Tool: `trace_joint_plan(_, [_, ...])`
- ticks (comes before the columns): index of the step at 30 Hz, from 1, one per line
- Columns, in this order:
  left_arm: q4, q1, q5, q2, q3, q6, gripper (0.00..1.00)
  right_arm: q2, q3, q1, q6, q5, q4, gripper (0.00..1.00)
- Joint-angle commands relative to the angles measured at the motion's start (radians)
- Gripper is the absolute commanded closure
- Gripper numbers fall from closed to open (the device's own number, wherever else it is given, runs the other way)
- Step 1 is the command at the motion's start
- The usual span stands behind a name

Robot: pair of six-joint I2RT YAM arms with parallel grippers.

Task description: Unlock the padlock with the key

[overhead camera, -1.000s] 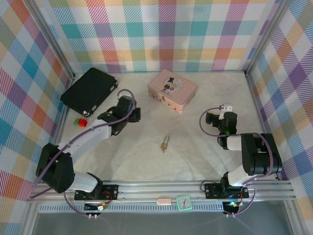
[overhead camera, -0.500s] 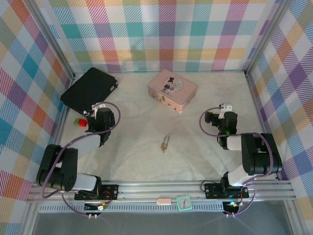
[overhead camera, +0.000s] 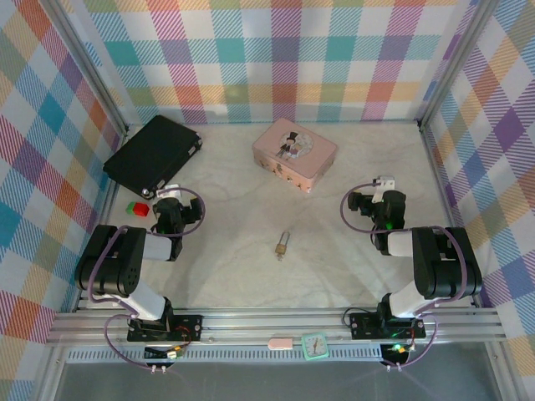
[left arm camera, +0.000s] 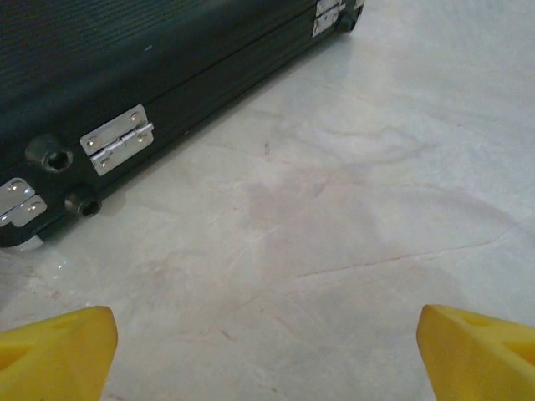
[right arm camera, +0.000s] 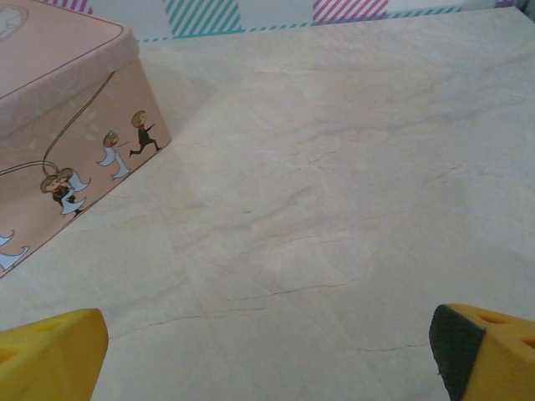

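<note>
Left arm (overhead camera: 127, 259) farther back; padlock (overhead camera: 282, 246) unmoved

Two tools: the left tool (left arm camera: 266, 338) and the right tool (right arm camera: 267, 342). One padlock (overhead camera: 283, 246), on the bench (overhead camera: 251, 276) between them. One pink tin (overhead camera: 294, 153), ahead and left of the right tool. One black case (overhead camera: 153, 154), just ahead of the left tool. One red block (overhead camera: 140, 210) and one green block (overhead camera: 131, 206), just to its left.

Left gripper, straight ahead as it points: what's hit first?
Likely the hinged side of the black case, across bare table from the open left gripper. The case sits mostly left of centre, so it might only clip it.
</note>
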Motion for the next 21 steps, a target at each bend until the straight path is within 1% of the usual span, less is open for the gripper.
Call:
trace_joint_plan(1, [0.047,0.005,0.036,0.000,0.021,0.016,0.00,0.005,0.014,0.007,-0.019,-0.038,0.007,0.01])
trace_joint_plan(21, [0.034,0.006,0.043,0.001,0.028,0.021,0.00,0.005,0.013,0.007,-0.019,-0.040,0.007,0.01])
